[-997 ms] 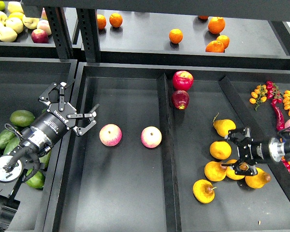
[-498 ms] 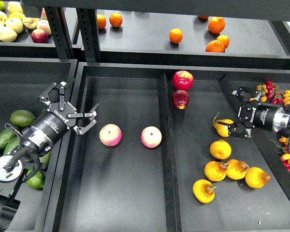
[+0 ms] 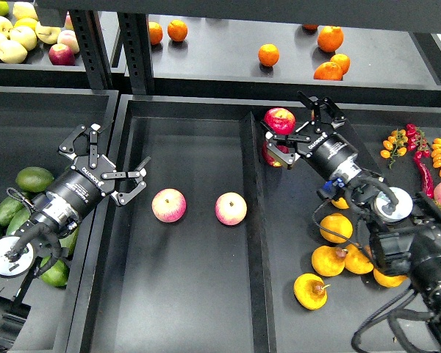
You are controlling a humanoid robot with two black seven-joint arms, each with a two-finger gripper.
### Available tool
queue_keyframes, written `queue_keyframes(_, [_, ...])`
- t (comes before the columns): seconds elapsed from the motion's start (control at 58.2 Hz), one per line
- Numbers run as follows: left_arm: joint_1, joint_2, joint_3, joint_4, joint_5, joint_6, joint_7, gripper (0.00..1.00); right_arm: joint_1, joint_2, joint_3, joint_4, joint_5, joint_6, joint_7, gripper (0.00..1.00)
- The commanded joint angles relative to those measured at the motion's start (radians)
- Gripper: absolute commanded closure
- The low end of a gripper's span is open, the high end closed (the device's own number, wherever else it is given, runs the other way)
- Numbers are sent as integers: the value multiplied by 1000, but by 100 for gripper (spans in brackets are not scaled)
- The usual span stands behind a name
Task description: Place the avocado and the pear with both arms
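1. Nearest, bottom right: pears [image 3: 309, 290] lying loose in the right bin, none held, so no pear placed yet.
2. Left side: avocados [image 3: 34, 179] piled in the left bin beside the left arm, none lifted (one dark-green fruit on top, others partly hidden under the arm).
3. Left gripper [image 3: 116, 164] hanging over the rim of the middle tray [image 3: 184, 294], fingers spread apart and empty, near the closer of two pink apples [image 3: 168, 205].
4. Farther back: right gripper [image 3: 303, 129] over the divider by the red apples [image 3: 279, 121], fingers apart, nothing visible between them (lower red apple partly hidden behind it).
5. Judged progress: early; both grasps and both placements left.
6. Against the earlier frames: right gripper gone from the pear cluster, up and leftward to the red apples, empty; pears near unchanged; left arm and pink apples unmoved.
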Motion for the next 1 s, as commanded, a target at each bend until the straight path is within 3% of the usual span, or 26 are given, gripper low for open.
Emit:
queue_keyframes(0.0, [0, 0, 0, -4, 0, -2, -3, 0, -61, 20, 34, -1, 0, 0, 0, 1])
queue_keyframes(0.086, [0, 0, 0, -4, 0, -2, -11, 0, -81, 20, 60, -2, 0, 0, 1, 1])
queue_keyframes(0.223, [-1, 0, 2, -5, 0, -2, -37, 0, -96, 20, 112, -1, -3, 0, 124, 1])
queue_keyframes(0.292, [-1, 0, 2, -7, -2, -3, -51, 0, -101, 20, 129, -1, -23, 0, 151, 1])
queue_keyframes(0.464, [-17, 0, 6, -10, -21, -8, -72, 0, -137, 20, 131, 10, -244, 0, 156, 1])
queue_keyframes(0.687, [-21, 0, 8, -5, -78, -8, -77, 0, -144, 20, 171, 41, -257, 0, 164, 1])
queue_keyframes(0.842, [-29, 0, 11, -1, -81, -5, -77, 0, -144, 20, 181, 45, -267, 0, 211, 1])
queue_keyframes(0.979, [-40, 0, 11, 7, -84, -2, -77, 0, -144, 20, 189, 45, -287, 0, 214, 1])
